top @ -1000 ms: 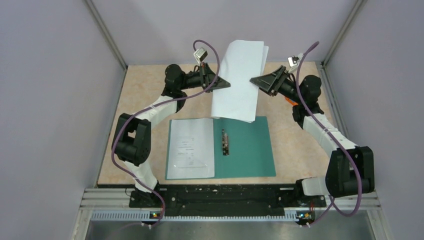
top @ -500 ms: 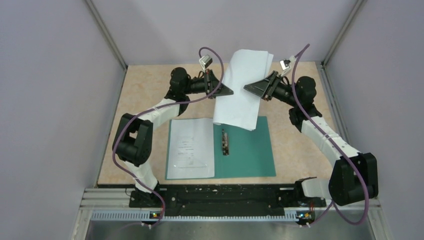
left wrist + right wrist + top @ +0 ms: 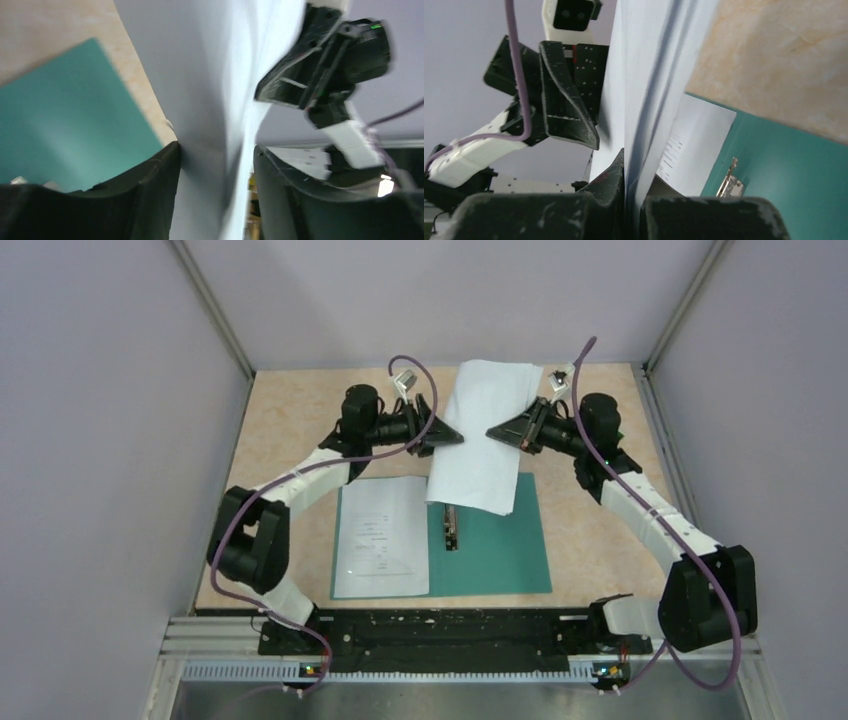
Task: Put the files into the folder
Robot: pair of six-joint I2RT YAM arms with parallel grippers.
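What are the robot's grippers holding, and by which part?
The white paper sheets. The right gripper pinches their right edge, above the open folder. The left gripper straddles the left edge; whether it is squeezing cannot be told.

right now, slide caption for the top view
Left gripper and right gripper flank white sheets above the open teal folder.

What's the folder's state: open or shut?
Open: the folder lies spread flat, its clip exposed, a printed sheet on one half.

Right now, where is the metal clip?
In the top view the metal clip lies on the teal folder's spine, right of the printed sheet, by the held paper's lower edge.
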